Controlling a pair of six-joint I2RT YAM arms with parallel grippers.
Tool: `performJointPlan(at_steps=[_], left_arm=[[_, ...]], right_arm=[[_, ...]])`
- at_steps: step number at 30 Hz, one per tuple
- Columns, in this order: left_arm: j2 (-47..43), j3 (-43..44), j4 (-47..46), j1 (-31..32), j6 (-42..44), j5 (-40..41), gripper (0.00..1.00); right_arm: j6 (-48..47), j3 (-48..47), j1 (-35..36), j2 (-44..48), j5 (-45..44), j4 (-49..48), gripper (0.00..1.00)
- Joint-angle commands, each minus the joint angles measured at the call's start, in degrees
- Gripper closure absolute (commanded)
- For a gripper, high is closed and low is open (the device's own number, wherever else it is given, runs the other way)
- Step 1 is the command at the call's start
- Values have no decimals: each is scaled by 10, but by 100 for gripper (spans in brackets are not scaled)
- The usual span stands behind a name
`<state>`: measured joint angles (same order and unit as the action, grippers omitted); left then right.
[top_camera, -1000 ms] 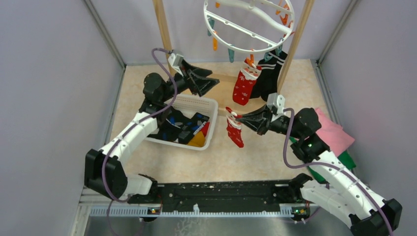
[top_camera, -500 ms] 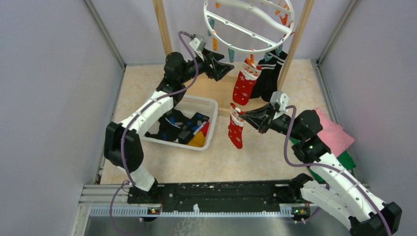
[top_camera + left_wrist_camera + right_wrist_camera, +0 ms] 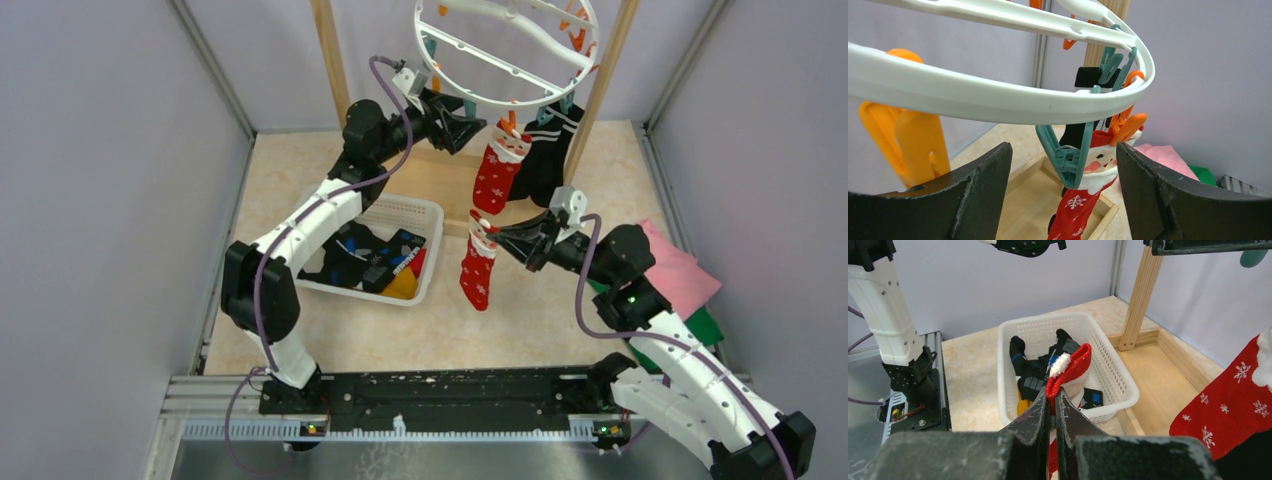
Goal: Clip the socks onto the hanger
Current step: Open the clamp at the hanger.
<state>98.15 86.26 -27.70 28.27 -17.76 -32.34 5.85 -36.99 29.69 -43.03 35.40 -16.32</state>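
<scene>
The white round hanger hangs at the top centre with orange and teal pegs. A red sock with white dots and a black striped sock hang clipped to it. My right gripper is shut on the cuff of a second red sock, which dangles above the floor; the wrist view shows its cuff between the jaws. My left gripper is open, raised under the ring's near rim, with a teal peg between its fingers and not touching them.
A white mesh basket left of centre holds several dark, blue-marked and yellow-orange socks. The wooden rack's posts and base frame stand behind it. Pink and green cloths lie at the right.
My left arm has moved right to the hanger's rim. My right gripper still holds the red sock.
</scene>
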Motion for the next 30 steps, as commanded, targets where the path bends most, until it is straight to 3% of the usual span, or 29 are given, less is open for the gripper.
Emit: performJointPlan(at_steps=[1, 17, 30], left_arm=[[5, 16, -49, 8, -12, 23, 19], [3, 21, -65, 14, -26, 58, 30], [-5, 19, -82, 22, -17, 63, 30]], right_arm=[[7, -2, -7, 8, -3, -21, 100], [5, -2, -8, 7, -2, -19, 100], [3, 0, -8, 7, -2, -20, 100]])
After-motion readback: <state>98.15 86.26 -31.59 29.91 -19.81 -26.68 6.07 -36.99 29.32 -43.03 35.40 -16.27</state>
